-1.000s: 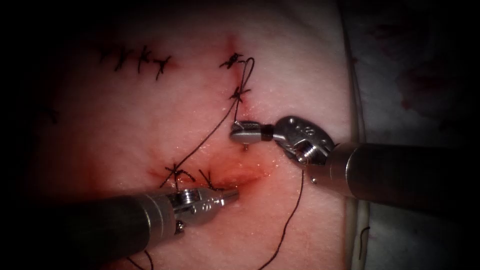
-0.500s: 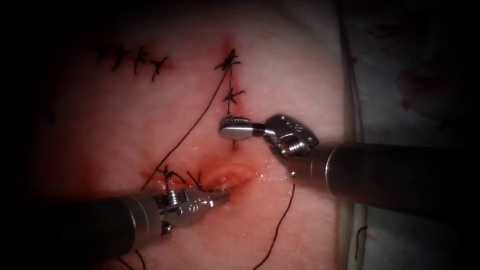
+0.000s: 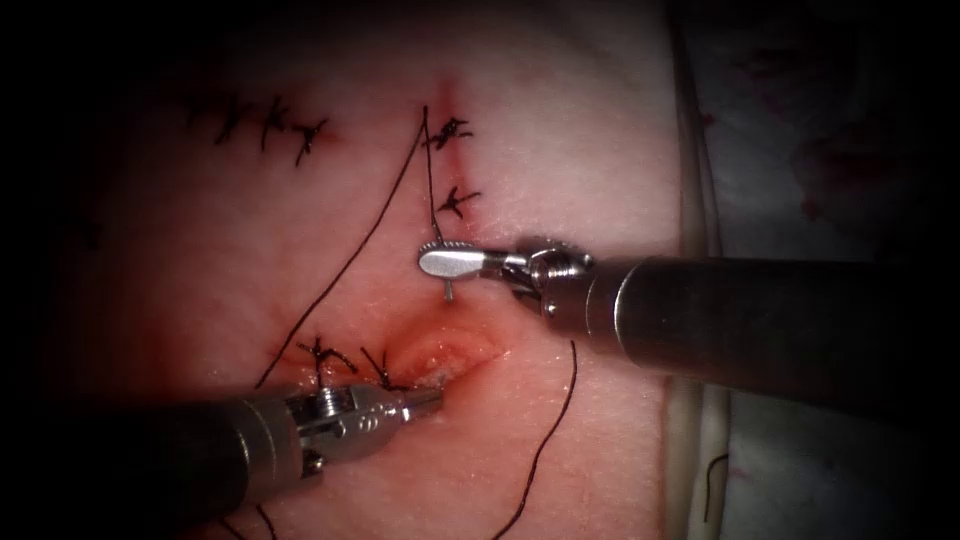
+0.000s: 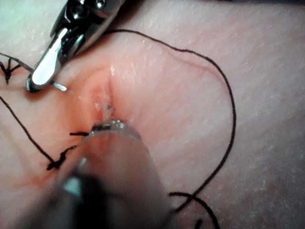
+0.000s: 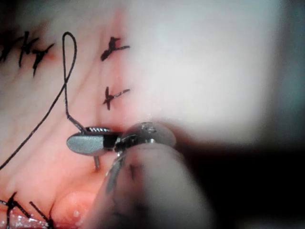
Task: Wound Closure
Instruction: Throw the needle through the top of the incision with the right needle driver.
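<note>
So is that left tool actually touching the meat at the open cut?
Touching. In the endoscope view the left tool has its tip pressed on the tissue at the cut's edge, no gap.

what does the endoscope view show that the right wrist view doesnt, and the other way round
Endoscope view adds: the left arm's silver needle driver, its tip at the open red cut in the pale pork tissue. I cannot tell what it holds. The dark thread trails down right of the cut.
Right wrist view adds: thread meeting the needle's end, close up.
Both: the right arm's silver needle driver shut on the thin curved steel needle, which pokes below its fingers, apparently clear of the tissue; dark knotted stitches above.
</note>
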Action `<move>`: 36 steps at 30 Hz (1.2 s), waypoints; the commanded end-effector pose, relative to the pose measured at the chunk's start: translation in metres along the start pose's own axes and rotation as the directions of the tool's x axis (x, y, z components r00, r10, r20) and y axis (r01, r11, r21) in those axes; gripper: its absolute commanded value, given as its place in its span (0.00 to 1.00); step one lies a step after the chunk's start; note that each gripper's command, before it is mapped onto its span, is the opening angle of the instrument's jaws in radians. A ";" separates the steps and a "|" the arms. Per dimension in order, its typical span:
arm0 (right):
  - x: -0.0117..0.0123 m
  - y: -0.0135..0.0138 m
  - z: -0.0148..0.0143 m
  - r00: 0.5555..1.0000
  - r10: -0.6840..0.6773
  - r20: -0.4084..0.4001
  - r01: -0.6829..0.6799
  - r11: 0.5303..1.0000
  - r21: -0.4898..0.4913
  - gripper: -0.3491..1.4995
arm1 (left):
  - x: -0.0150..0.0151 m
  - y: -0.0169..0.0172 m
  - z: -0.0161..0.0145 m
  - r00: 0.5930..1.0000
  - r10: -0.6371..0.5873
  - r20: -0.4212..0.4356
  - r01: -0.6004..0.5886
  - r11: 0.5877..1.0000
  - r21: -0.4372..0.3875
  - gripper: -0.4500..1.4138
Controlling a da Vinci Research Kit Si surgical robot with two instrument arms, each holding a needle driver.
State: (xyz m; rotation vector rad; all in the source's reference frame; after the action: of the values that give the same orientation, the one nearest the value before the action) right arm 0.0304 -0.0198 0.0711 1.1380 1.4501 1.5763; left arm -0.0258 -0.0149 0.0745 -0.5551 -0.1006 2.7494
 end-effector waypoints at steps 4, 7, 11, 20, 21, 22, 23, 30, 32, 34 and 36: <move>-0.0020 -0.0008 0.0000 0.999 0.041 0.008 -0.040 0.998 -0.050 0.00 | 0.0007 -0.0003 0.0009 1.000 -0.009 -0.006 0.009 1.000 0.006 0.00; -0.0031 -0.0014 -0.0004 0.998 0.059 0.013 -0.059 0.997 -0.052 0.00 | 0.0009 -0.0004 0.0010 1.000 -0.012 -0.007 0.012 1.000 0.007 0.00; -0.0044 -0.0020 -0.0001 0.997 0.067 0.031 -0.066 0.997 -0.026 0.00 | 0.0010 -0.0005 0.0010 1.000 -0.008 -0.008 0.008 1.000 0.008 0.00; -0.0035 -0.0036 0.0005 0.999 -0.034 0.040 0.037 0.996 -0.076 0.03 | 0.0011 -0.0007 0.0007 1.000 -0.004 -0.010 0.004 1.000 0.007 0.00; -0.0024 -0.0040 0.0003 0.997 -0.076 0.006 0.076 0.991 -0.107 0.39 | 0.0011 -0.0007 0.0007 1.000 -0.004 -0.010 0.004 1.000 0.007 0.00; -0.0015 -0.0043 0.0002 0.993 -0.116 -0.032 0.110 0.983 -0.148 0.67 | 0.0011 -0.0007 0.0007 1.000 -0.004 -0.010 0.004 1.000 0.007 0.00; -0.0006 -0.0046 0.0000 0.980 -0.190 -0.055 0.176 0.965 -0.193 0.82 | 0.0011 -0.0007 0.0007 1.000 -0.004 -0.010 0.004 1.000 0.007 0.00; 0.0064 -0.0073 -0.0035 0.905 -0.425 -0.009 0.386 0.831 -0.400 0.84 | 0.0010 -0.0006 0.0006 1.000 -0.004 -0.010 0.004 1.000 0.007 0.00; 0.0074 -0.0078 -0.0045 0.875 -0.482 0.032 0.446 0.781 -0.436 0.83 | 0.0010 -0.0005 0.0005 1.000 -0.004 -0.010 0.004 1.000 0.007 0.00; 0.0077 -0.0083 -0.0056 0.855 -0.514 0.069 0.482 0.738 -0.472 0.80 | 0.0009 -0.0005 0.0005 1.000 -0.003 -0.010 0.003 1.000 0.007 0.00; 0.0073 -0.0086 -0.0059 0.842 -0.526 0.120 0.508 0.698 -0.505 0.81 | 0.0009 -0.0005 0.0005 1.000 -0.003 -0.010 0.003 1.000 0.007 0.00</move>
State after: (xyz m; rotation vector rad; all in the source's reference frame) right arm 0.0210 -0.0145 0.0631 0.3164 1.0768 1.4287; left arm -0.0261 -0.0141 0.0740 -0.5634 -0.0896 2.7424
